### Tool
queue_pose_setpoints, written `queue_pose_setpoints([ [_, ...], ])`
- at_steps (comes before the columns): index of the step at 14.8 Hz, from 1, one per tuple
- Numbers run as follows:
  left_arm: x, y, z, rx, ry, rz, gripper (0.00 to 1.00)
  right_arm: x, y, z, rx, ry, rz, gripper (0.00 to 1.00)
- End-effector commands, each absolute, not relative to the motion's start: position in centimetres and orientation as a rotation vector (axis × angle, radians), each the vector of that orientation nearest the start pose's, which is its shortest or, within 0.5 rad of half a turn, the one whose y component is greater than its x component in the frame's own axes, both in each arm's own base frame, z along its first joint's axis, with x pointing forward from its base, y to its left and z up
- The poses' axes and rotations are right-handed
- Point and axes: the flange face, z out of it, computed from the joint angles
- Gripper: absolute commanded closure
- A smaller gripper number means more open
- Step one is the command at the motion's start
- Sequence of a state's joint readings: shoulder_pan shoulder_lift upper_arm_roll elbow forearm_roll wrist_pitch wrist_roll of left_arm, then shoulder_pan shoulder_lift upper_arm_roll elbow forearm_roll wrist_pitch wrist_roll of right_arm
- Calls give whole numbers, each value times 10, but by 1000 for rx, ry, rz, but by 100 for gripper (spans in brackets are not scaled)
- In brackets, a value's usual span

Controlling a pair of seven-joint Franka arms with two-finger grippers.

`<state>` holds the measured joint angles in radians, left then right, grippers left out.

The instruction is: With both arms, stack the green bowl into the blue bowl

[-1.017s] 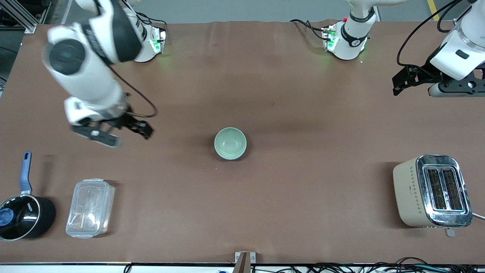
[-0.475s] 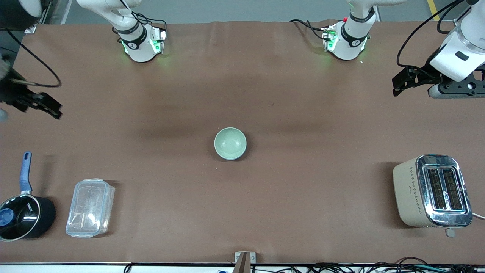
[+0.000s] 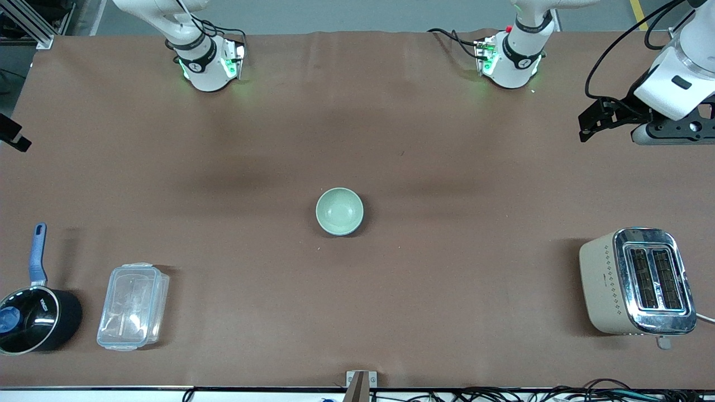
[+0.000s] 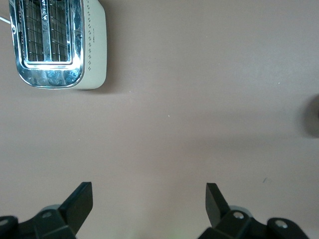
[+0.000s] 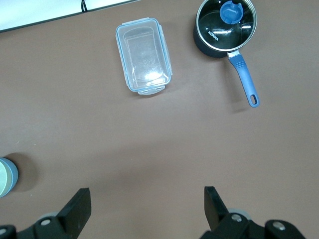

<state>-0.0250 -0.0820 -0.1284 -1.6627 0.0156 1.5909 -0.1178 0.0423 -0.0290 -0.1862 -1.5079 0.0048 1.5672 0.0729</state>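
The green bowl point(image 3: 339, 210) stands upright in the middle of the table. In the right wrist view the green bowl point(image 5: 3, 178) sits inside the blue bowl point(image 5: 15, 176), whose sky-blue wall shows around it. My left gripper point(image 3: 595, 119) is open and empty, up over the left arm's end of the table; in its own view the left gripper point(image 4: 149, 193) hangs over bare table. My right gripper point(image 5: 147, 197) is open and empty over bare table; only a black tip of it point(image 3: 13, 134) shows at the edge of the front view.
A cream and chrome toaster point(image 3: 637, 281) stands near the front edge at the left arm's end. A clear lidded box point(image 3: 133, 306) and a black saucepan with a blue handle point(image 3: 32, 310) stand near the front edge at the right arm's end.
My right arm has swung away from the table's middle toward its own end, almost out of the front view. The left arm and the bowls have not moved.
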Motion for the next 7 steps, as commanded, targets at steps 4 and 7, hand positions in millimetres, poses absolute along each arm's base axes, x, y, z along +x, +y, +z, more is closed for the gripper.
queue_pose_setpoints([
  [4, 527, -79, 633, -3122, 67, -29, 0, 544, -71, 674, -3104, 287, -140, 0],
  [7, 527, -79, 633, -3122, 67, -29, 0, 544, -70, 675, -3108, 251, -140, 0],
])
